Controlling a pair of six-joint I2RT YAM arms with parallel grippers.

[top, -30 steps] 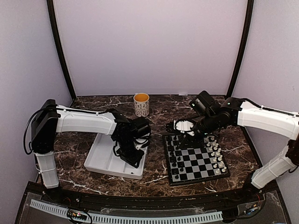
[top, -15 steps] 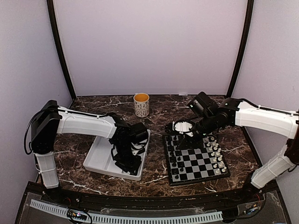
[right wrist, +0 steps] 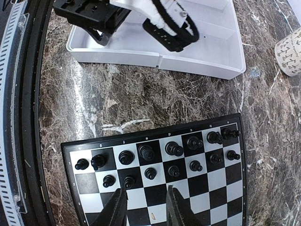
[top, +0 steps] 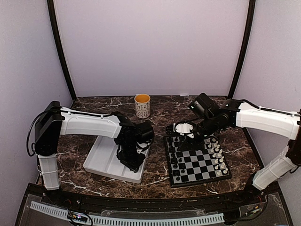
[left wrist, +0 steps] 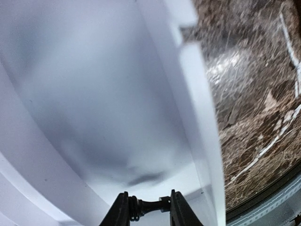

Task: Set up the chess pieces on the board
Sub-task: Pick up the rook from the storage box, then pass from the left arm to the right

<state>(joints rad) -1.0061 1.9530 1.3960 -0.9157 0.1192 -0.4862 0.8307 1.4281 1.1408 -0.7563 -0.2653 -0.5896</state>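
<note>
The left gripper point(left wrist: 148, 201) hangs low inside the white tray point(left wrist: 94, 94), jaws drawn in on a small black chessman point(left wrist: 146, 205) lying crosswise between the fingertips. The right gripper point(right wrist: 146, 194) hovers over the chessboard point(right wrist: 221, 181) at lower centre of its wrist view, jaws partly open and holding nothing. Black pieces point(right wrist: 174, 149) fill the two rows above it, and white pieces point(top: 217, 153) line the board's right side. A mug point(top: 142, 105) stands on the marble table point(right wrist: 117, 89).

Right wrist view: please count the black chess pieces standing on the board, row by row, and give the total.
Black pieces in the edge row: 8
Black pieces in the second row: 7
Total: 15
</note>
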